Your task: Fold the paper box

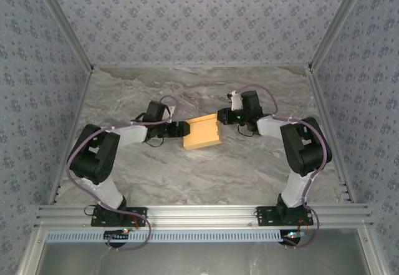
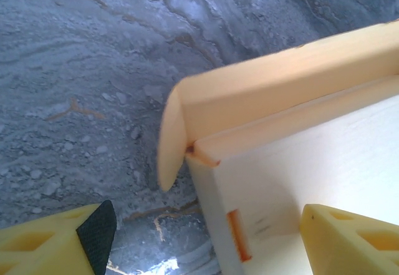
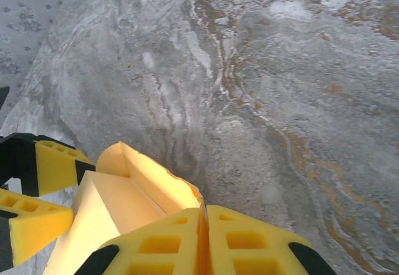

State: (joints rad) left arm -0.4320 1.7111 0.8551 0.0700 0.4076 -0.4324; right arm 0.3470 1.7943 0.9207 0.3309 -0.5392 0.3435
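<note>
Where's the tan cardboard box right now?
In the top view, the tan-yellow thin cardboard box lies mid-table, between the left tool and the right tool pinching its right edge.

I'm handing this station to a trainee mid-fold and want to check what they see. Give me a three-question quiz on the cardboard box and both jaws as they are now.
1. True or false: the right jaws are shut on a thin edge of the tan-yellow thin cardboard box.
2. Multiple choice: the left jaws are A) shut with nothing in them, B) open, at the box's left end, C) raised high above the box.
3. Fill in: in the top view, the box lies ____ the two sets of jaws.
Key: 1 true; 2 B; 3 between.
</note>
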